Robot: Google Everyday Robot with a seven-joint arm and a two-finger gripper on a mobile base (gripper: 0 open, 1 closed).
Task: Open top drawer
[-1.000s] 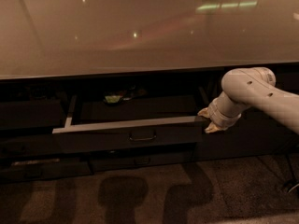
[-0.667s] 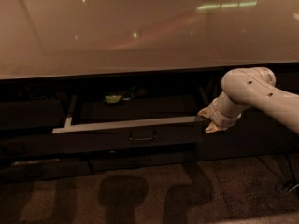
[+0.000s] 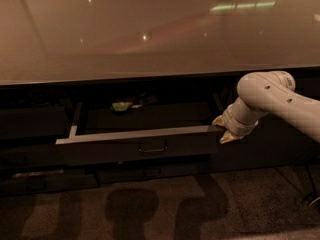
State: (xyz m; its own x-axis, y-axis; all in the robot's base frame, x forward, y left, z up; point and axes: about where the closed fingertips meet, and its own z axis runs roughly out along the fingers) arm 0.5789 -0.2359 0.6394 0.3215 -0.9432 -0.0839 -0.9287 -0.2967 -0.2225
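The top drawer point(image 3: 135, 146) stands pulled out under the glossy counter, its dark front carrying a small centred loop handle point(image 3: 153, 147). A pale rail runs along its left side, and a green item point(image 3: 120, 105) lies at the back inside. My gripper point(image 3: 224, 129) sits at the drawer's right end, level with the front's top edge, on the white arm point(image 3: 270, 96) that reaches in from the right. Two pale fingertips point(image 3: 226, 138) show against the drawer's corner.
The wide glossy countertop point(image 3: 150, 29) overhangs the drawer. Dark drawer fronts lie to the left point(image 3: 30, 124) and below point(image 3: 150, 171). A dark cabinet front point(image 3: 270, 144) stands behind the arm on the right. Speckled floor point(image 3: 165, 209) lies in front, with shadows on it.
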